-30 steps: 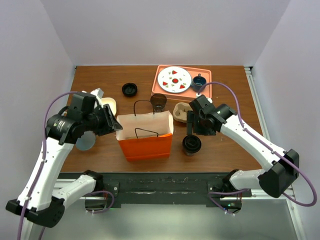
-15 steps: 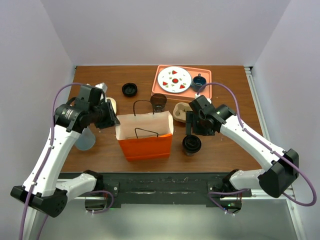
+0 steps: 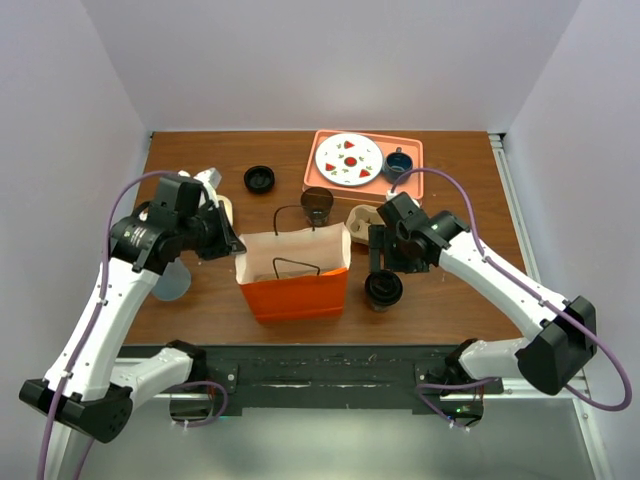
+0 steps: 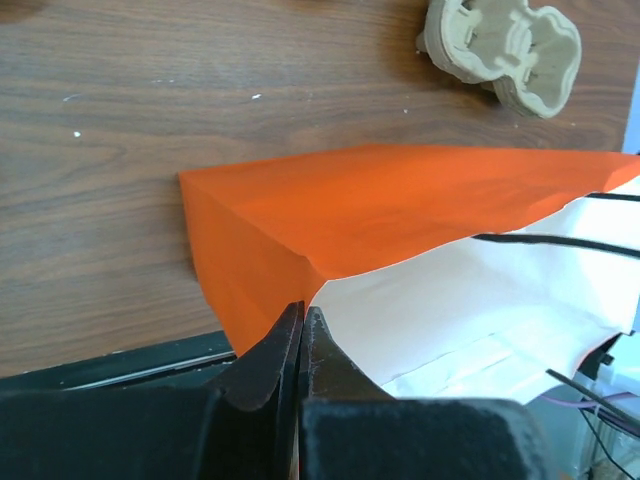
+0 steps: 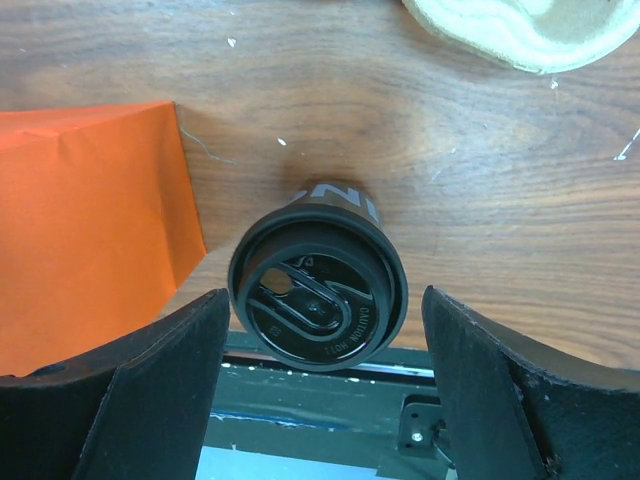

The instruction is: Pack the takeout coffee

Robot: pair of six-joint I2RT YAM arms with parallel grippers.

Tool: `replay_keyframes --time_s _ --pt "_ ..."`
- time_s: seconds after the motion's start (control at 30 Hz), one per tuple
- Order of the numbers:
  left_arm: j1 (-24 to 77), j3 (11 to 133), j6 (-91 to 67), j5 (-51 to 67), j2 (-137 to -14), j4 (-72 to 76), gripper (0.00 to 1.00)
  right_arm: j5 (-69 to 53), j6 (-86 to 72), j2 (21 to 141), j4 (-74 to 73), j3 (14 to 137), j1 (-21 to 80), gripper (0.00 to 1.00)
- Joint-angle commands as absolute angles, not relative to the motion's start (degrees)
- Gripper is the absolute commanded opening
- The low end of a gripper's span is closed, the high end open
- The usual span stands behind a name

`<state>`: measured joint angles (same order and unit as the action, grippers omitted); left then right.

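On the brown wooden table [image 3: 470, 200], my left gripper [image 4: 301, 318] pinches the rim of the orange paper bag [image 3: 292, 288], presumably to keep its mouth open, while my right gripper [image 3: 385, 262], spread wide and empty, is poised over the black-lidded dark takeout coffee cup [image 5: 318, 300] beside the bag.

Lettering seen from my right wrist camera
Takeout coffee [image 5: 340, 200]: lid [image 5: 318, 300] embossed "CAUTION HOT"; white letters on the cup wall, cut off by the lid, unreadable.
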<state>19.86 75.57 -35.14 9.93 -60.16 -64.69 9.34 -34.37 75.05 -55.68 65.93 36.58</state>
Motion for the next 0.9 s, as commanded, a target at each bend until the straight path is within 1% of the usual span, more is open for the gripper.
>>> replay_keyframes --time_s 0.0,0.23,0.43,0.87 --pt "19.6 74.4 -36.6 14.9 -59.0 -60.9 0.0 9.2 -33.7 73.8 -56.5 64.3 36.4 0.82" --pt "19.6 71.6 -38.8 16.5 -57.8 -59.2 0.0 5.7 -34.4 71.5 -54.1 60.6 36.5 0.84" --pt "19.6 70.8 -38.8 16.3 -57.4 -59.9 0.0 4.9 -33.8 70.5 -52.8 61.1 36.8 0.87" --pt "19.6 70.8 -39.1 17.9 -57.0 -59.0 0.0 6.7 -34.4 74.0 -53.1 62.0 38.6 0.86"
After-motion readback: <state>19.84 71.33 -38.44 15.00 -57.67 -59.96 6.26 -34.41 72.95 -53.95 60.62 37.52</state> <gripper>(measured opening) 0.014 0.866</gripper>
